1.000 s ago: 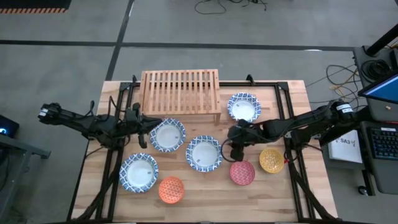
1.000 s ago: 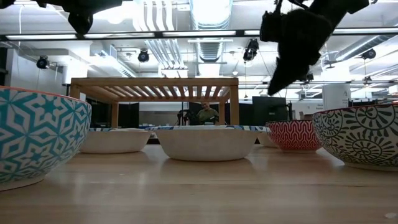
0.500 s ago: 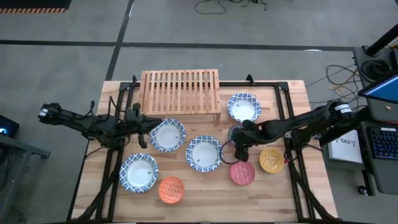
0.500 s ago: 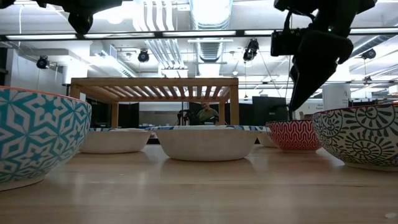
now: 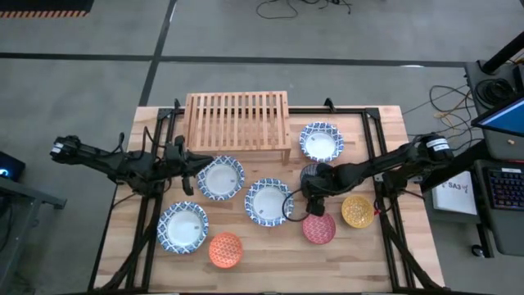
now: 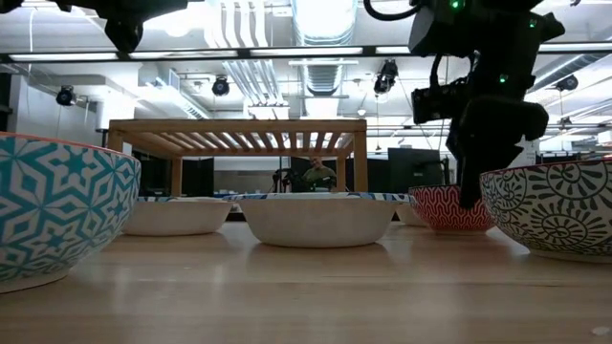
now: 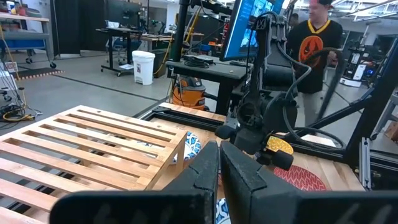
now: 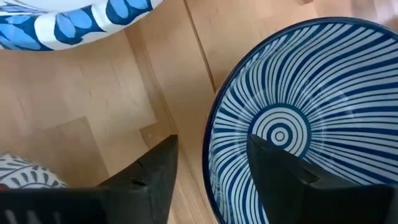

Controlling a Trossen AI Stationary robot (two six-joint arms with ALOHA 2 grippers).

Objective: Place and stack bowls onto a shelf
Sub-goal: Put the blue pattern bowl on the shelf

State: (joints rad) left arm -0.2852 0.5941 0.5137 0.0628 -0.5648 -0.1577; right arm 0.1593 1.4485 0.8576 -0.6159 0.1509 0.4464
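Note:
My right gripper [image 5: 315, 197] points down over the dark blue striped small bowl [image 8: 280, 130], which sits on the table right of the middle wide bowl [image 5: 268, 201]. It is open, one finger outside the rim and one over the bowl's inside. My left gripper [image 7: 219, 168] is shut and hovers left of another wide bowl [image 5: 219, 178]. Two further wide bowls [image 5: 182, 227] [image 5: 320, 141] and the orange [image 5: 226, 249], red [image 5: 318, 228] and yellow [image 5: 357, 211] small bowls stand on the table. The wooden slatted shelf [image 5: 238, 121] stands at the far edge. My right gripper straddles the dark blue bowl's rim [image 8: 208, 143] from above. One finger [image 8: 152, 177] is outside over the table and the other [image 8: 280, 171] is inside. The bowl rests on the table. I cannot tell whether either finger touches it.
The red bowl [image 6: 451, 207] and yellow bowl lie close to my right gripper on its near side. The table's black frame rails [image 5: 377, 156] run along both sides. A person [image 7: 317, 37] stands beyond the table. Bare wood [image 5: 270, 254] shows near the front edge.
My right gripper has come down toward the dark blue bowl and tipped from a slant to point nearly straight down. The bowls have stayed in place.

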